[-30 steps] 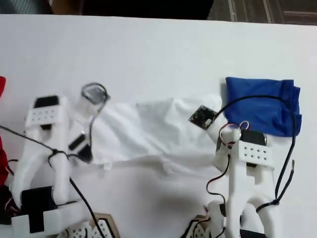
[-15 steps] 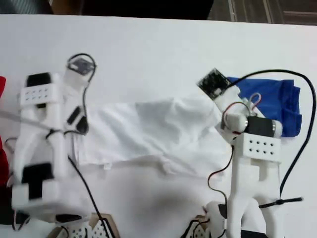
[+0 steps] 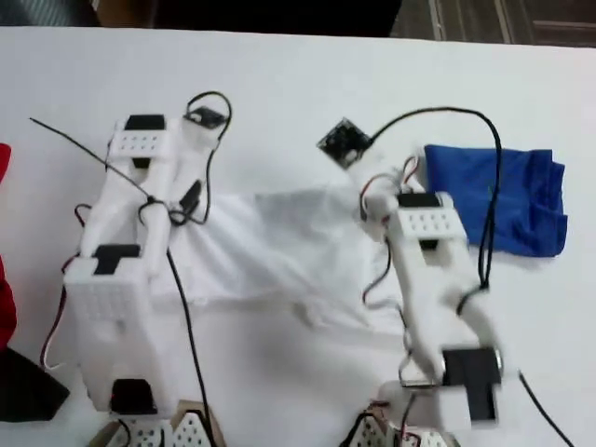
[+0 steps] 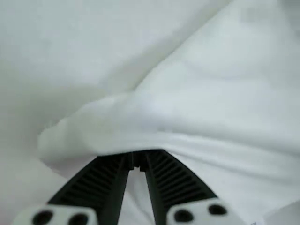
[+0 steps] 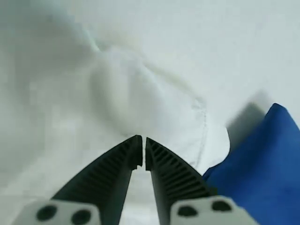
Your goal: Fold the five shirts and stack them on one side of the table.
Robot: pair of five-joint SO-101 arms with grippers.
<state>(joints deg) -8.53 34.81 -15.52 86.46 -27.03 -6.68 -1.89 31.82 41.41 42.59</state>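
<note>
Table (image 3: 298, 84): white top, shirts lie straight on it. No box, basket or tray to report, so nothing is held in anything.

White shirt (image 3: 279, 251): biggest item, spread across the middle between the two arms, wrinkled, long side running left to right. Looks mid-fold, not a finished packet. In the left wrist view the white shirt (image 4: 211, 93) rises in a soft ridge right at the jaw tips. In the right wrist view its hemmed edge (image 5: 140, 108) bunches ahead of the tips.

Blue shirt (image 3: 521, 200): right side of the table, touching or just beside the white one's right end, folded into a neat, flat rectangle. I'd count it as folded and as the start of the stack. It also shows as a blue corner (image 5: 262, 164) in the right wrist view.

Red shirt (image 3: 5, 307): a sliver at the left edge, well apart from the stack, looks not yet done. A dark cloth (image 3: 28, 391) lies below it; can't tell if it's a shirt.

Left gripper (image 4: 136, 166): at the shirt's left end, jaws drawn together, pinching a fold of white cloth.

Right gripper (image 5: 143, 157): at the shirt's right end near the blue one, jaws together on the white edge, as far as I can judge.

Progress judgement: early. One is stacked, the second is in hand, and the rest are left.
</note>
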